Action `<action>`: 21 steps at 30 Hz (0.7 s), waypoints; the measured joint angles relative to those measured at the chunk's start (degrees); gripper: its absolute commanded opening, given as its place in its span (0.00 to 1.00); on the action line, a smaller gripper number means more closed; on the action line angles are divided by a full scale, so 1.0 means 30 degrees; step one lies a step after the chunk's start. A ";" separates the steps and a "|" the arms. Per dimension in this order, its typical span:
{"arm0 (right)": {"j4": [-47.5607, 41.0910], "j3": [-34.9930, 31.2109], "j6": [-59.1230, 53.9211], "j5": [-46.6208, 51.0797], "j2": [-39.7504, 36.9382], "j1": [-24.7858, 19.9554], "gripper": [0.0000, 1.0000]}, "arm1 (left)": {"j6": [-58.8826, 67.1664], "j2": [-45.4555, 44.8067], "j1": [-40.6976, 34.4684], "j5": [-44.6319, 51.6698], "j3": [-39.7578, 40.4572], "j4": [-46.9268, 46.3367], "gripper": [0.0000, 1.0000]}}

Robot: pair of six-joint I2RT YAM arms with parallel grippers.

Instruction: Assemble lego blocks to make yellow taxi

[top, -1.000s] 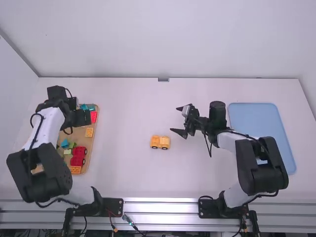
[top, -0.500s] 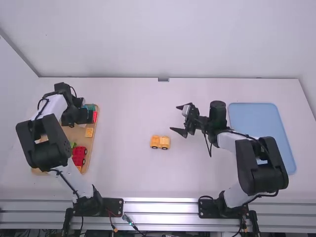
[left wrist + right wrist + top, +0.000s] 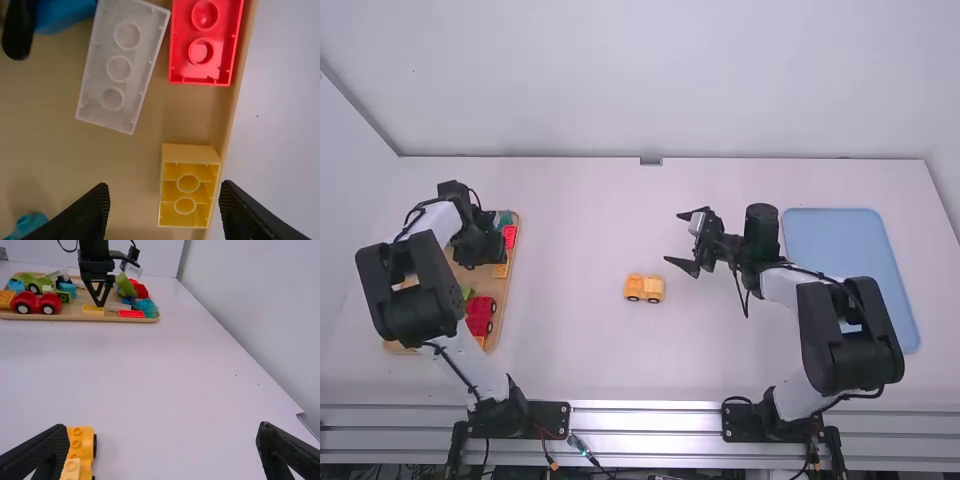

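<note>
The yellow block (image 3: 190, 154) lies hollow side up in the tray (image 3: 235, 107), just beside its rim, long axis running across the line between the left pincer's (image 3: 165, 186) parted tips. It sits off-centre, toward the rim-side tip, so a small shift rimward looks due before closing. The right pincer (image 3: 164, 429), also spread, is much farther off, near the wheeled yellow base (image 3: 644, 288) on the desk (image 3: 570, 330).
</note>
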 measured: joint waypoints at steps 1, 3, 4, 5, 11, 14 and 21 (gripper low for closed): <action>0.0000 0.0000 0.0000 -0.0007 0.0000 -0.0007 0.99 | 0.0007 0.0000 -0.0007 0.0000 -0.0109 0.0058 0.59; 0.0000 0.0000 -0.0015 -0.0007 0.0000 -0.0007 0.99 | 0.0000 0.0000 0.0000 0.0000 -0.0393 0.0328 0.59; -0.0007 0.0000 0.0000 -0.0007 0.0000 -0.0007 0.99 | -0.0007 0.0000 0.0000 0.0000 -0.0532 0.0466 0.59; 0.0000 0.0000 0.0000 0.0000 0.0000 0.0000 0.99 | -0.0007 0.0000 0.0000 0.0000 -0.0597 0.0503 0.60; 0.0000 0.0000 0.0000 -0.0007 0.0000 -0.0007 0.99 | 0.0000 0.0000 -0.0036 0.0000 -0.0787 0.0568 0.58; 0.0007 0.0000 0.0000 -0.0007 0.0000 0.0000 0.99 | 0.0000 0.0000 -0.0036 0.0007 -0.0787 0.0619 0.55; 0.0000 0.0000 -0.0007 -0.0007 0.0000 -0.0007 0.99 | 0.0007 0.0000 -0.0036 -0.0007 -0.1231 0.1712 0.52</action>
